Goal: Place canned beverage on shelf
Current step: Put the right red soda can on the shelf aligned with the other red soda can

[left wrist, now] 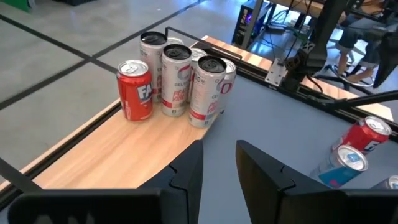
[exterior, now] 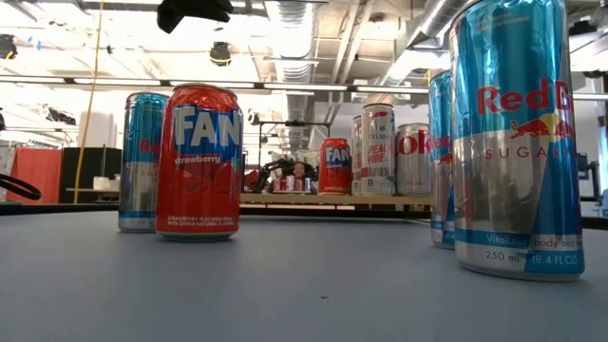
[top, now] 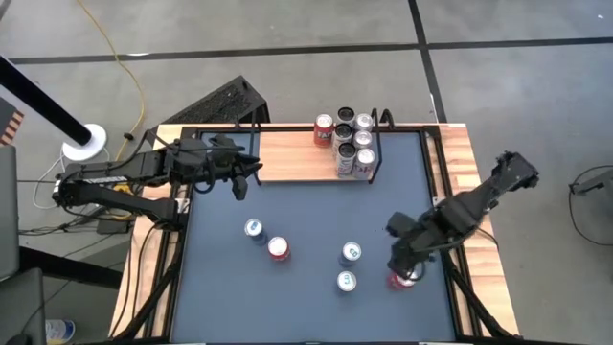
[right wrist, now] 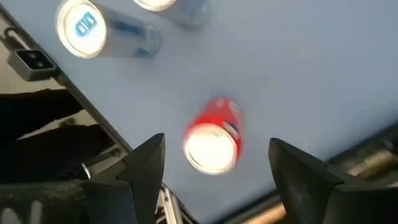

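The shelf (top: 292, 153), a light-wood board with a black wire frame, lies along the table's far edge. Several cans (top: 350, 139) stand upright on its right end, also in the left wrist view (left wrist: 177, 81). A red can (top: 403, 281) stands upright on the table near the right edge. My right gripper (top: 402, 272) hangs open over it, pointing down. In the right wrist view its fingers stand either side of the can's top (right wrist: 211, 146), apart from it. My left gripper (top: 239, 188) hovers by the shelf's left end, open by a narrow gap (left wrist: 219, 146), with nothing between its fingers.
More cans stand upright on the dark table top: a blue one (top: 254, 228), a red one (top: 278, 248) and two blue ones (top: 351, 252) (top: 346, 281), the last close to my right gripper. The shelf's left part (left wrist: 124, 149) is bare. A black rack (top: 225, 101) stands beyond the far left corner.
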